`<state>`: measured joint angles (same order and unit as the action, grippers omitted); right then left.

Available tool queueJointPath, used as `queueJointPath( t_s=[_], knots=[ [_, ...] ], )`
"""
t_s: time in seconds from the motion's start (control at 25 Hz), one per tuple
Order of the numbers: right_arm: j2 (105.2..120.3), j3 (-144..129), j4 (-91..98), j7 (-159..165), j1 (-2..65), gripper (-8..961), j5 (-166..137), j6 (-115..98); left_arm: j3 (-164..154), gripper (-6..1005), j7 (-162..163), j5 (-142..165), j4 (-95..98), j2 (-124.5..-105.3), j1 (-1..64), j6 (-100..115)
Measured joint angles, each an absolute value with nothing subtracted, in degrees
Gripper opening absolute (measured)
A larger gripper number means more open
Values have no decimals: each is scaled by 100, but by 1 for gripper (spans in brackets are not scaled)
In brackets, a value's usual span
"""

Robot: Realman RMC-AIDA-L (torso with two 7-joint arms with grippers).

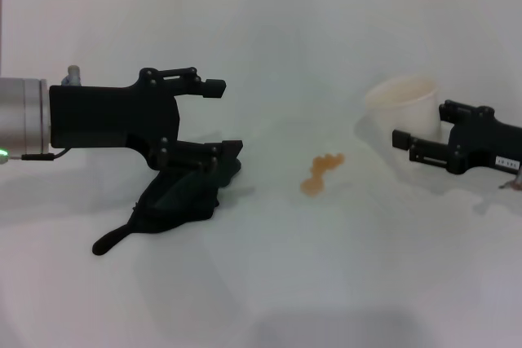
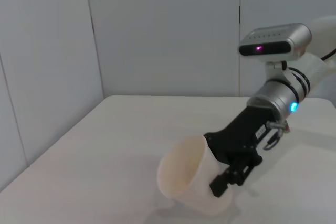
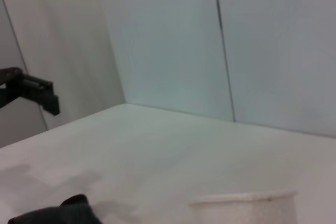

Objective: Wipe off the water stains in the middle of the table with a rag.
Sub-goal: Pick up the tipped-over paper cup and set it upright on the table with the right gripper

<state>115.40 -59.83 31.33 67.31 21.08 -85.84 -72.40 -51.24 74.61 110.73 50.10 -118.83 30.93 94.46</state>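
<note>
**Left end effector over the rag, stain lying toward the robot's right**

Head view: the left end effector [image 1: 218, 117] stands spread wide, its upper finger clear above the tabletop [image 1: 269, 283] and its lower finger held above the rag [image 1: 183, 197]. The rag is a crumpled dark heap with a thin tail trailing toward the robot's left and front; nothing is clamped yet. The water stains [image 1: 320, 174], a small orange-brown puddle, lie near the middle of the tabletop, to the right of the rag and apart from it, their long axis running diagonally. The left arm is judged the nearer to both rag and stain, so the coming sweep would run rightward. The right end effector [image 1: 401, 141] sits beside a white paper cup [image 1: 405, 102]; in the left wrist view its fingers appear set against the cup wall, though whether they grip it cannot be told
</note>
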Motion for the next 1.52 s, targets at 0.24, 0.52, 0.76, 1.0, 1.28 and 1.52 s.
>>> queueJointPath(
  t_s=[0.24,0.52,0.76,1.0,1.28,1.52],
  knots=[
    [11549,-6081,2921,6491,2134,710,-8535,-7235,-5123,847,7462,11073,5008,-11883,3093,9442],
    [11549,-6090,2856,6376,2140,711,-8540,-7111,-5124,847,7462,11073,4997,-11887,3093,9430],
    [11548,-6091,2799,6329,2145,711,-8535,-6967,-5124,848,7446,11073,4972,-11891,3119,9414],
    [11548,-6091,2763,6324,2146,711,-8523,-6926,-5124,848,7431,11073,4966,-11892,3120,9409],
    [11548,-6090,2759,6246,2115,712,-8521,-6952,-5124,848,7428,11074,4965,-11892,3137,9404],
    [11548,-6080,2750,6207,2086,712,-8516,-6980,-5126,847,7454,11078,4968,-11885,3140,9403]
  ],
)
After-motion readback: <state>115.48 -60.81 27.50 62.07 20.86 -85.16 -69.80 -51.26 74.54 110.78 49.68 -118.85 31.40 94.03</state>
